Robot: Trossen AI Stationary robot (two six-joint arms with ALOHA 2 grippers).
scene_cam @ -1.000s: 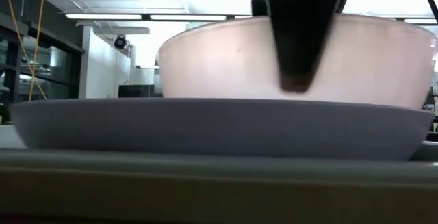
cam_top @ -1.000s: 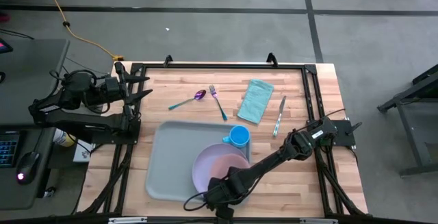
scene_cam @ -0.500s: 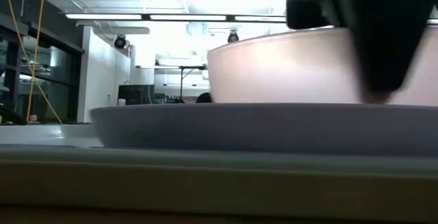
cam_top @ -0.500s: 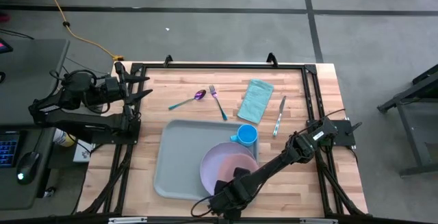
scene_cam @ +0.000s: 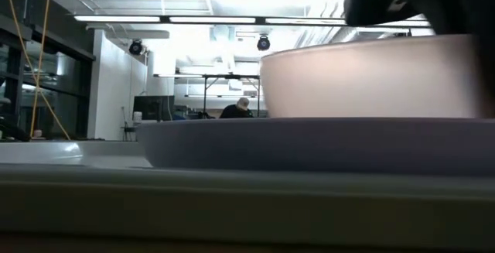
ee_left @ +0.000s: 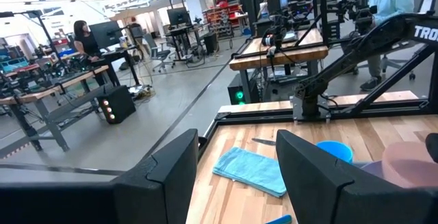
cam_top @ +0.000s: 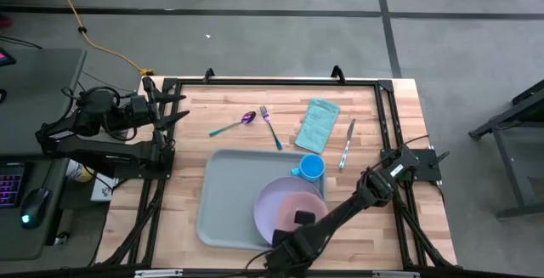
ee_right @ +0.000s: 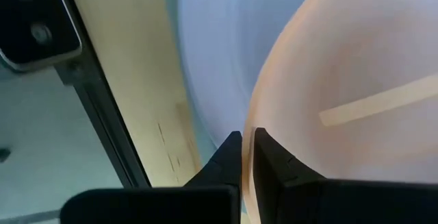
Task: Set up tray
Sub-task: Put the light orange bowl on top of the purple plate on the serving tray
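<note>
The tray (cam_top: 228,200), a pale grey-green rectangle with rounded corners, lies flat in the lower middle of the high view on the wooden table (cam_top: 374,99), its long axis running left to right across the frame and its near long edge close to the table's bottom edge. In its right part sits a round lavender plate (cam_top: 270,212), and on the plate a pink bowl (cam_top: 299,207); in the low view the bowl (scene_cam: 363,79) stands upright on the plate (scene_cam: 309,145), both right of centre. A blue cup (cam_top: 312,167) stands at the tray's upper right corner, touching or just beside the plate's far edge. The right gripper (cam_top: 302,220) reaches in from the lower right of the high view and sits on the near rim of the bowl; in the right wrist view its fingers (ee_right: 229,159) are pressed together with the bowl's rim (ee_right: 250,148) running up to them, and I cannot tell for sure whether the rim is pinched between them. Above the tray in the high view lie a spoon with a purple bowl and teal handle (cam_top: 234,125), a fork (cam_top: 270,125), a folded teal cloth (cam_top: 318,125) and a knife (cam_top: 348,142), in a row from left to right. The left gripper (cam_top: 174,108) waits at the upper left edge of the table, its fingers (ee_left: 171,176) spread apart and empty.
</note>
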